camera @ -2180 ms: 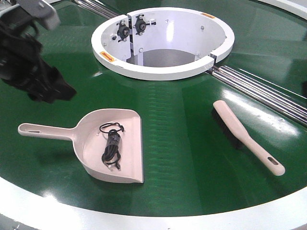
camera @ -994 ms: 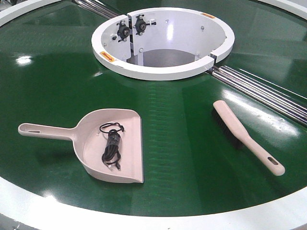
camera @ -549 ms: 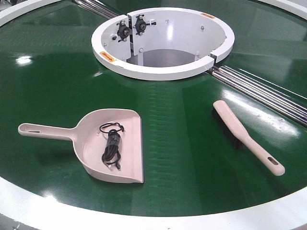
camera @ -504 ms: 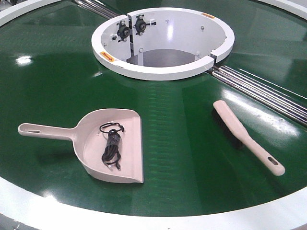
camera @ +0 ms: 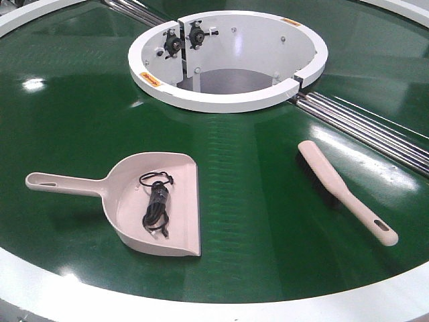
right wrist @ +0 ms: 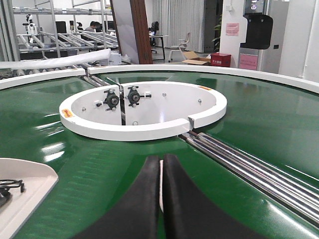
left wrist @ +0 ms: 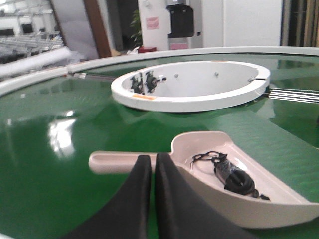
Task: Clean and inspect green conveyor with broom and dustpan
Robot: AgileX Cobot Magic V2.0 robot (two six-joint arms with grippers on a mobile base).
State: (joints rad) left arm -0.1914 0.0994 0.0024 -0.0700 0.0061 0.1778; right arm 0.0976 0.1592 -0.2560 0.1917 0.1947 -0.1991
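The pale pink plastic dustpan (camera: 157, 211), lower left, and the black-bristled plastic broom (camera: 345, 191), right, lie on the glossy green conveyor (camera: 255, 194). Both look light and stiff; take their long handles. Both claws (left wrist: 152, 172) (right wrist: 160, 172) are clenched, empty.

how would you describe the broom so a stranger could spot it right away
Start at the glossy dark green conveyor belt with its white ring-shaped centre hub. Right of the hub, just below the shiny metal rails, lies a slim pale pink-beige plastic hand brush. Unlike the wide pale pink-beige dustpan, it has black bristles and holds nothing.
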